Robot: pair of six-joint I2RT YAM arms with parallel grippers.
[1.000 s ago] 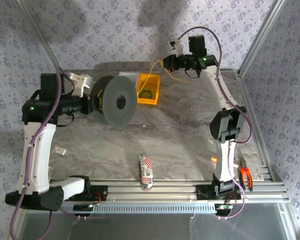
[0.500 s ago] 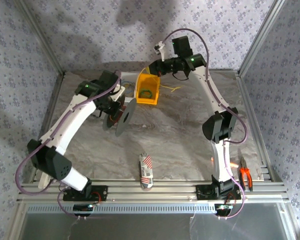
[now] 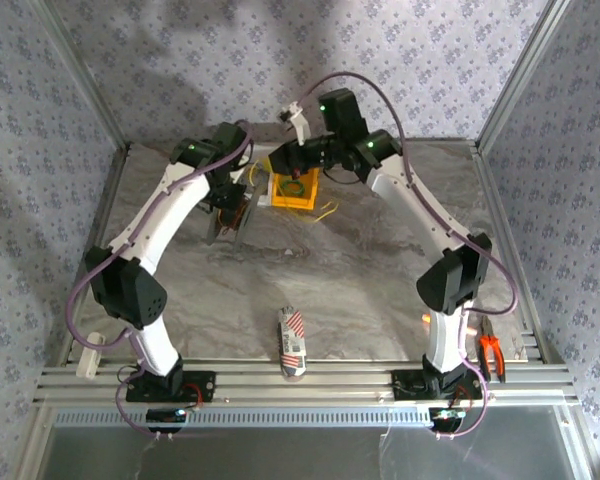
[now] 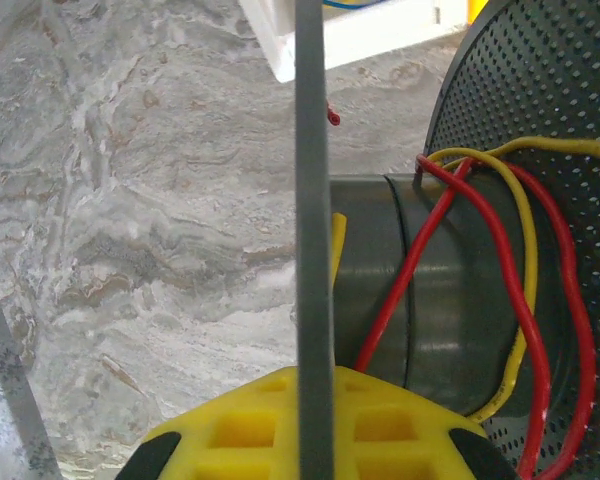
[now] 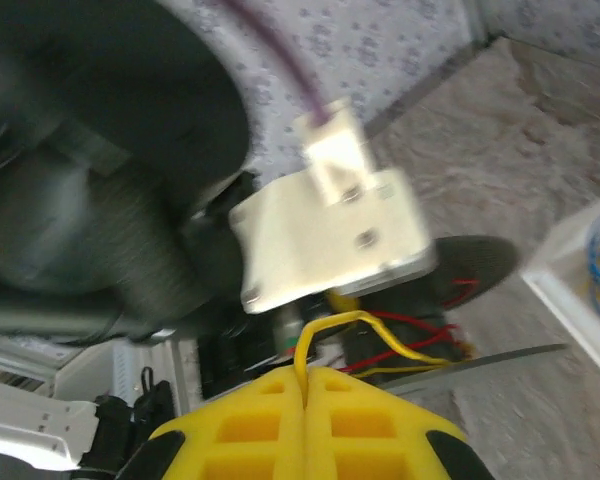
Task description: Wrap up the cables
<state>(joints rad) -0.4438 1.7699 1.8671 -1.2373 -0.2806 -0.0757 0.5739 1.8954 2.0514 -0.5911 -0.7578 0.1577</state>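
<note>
- Closest in, the right gripper has its yellow fingers pressed fully together. They pinch the yellow cable, which comes up out of the seam between them.
- From that pinch the strand arches up and over, then drops toward the spool.
- The left gripper is clamped on the spool. One thin grey flange stands edge-on between its fingers.
- On the spool's grey core, a few loose turns of yellow cable lie alongside red wire. Much of the core is bare, so the wrapping looks to be at an early stage.
- Seen from above, the two grippers sit just beside each other at the far side of the table. The spool lies to the left of the right gripper and slightly nearer the arm bases.
- The relation that matters is how the cable meets the spool. The held stretch runs lengthwise from the right gripper to the spool, roughly crosswise to the axle. That axle lies across the left wrist view, at a right angle to the left fingers.
- The right arm has the free strand and the left arm has the spool. The next turn probably means carrying the strand around the core, or rotating the spool.
- Further out, slack cable curls on the table just right of a yellow bin.
</note>
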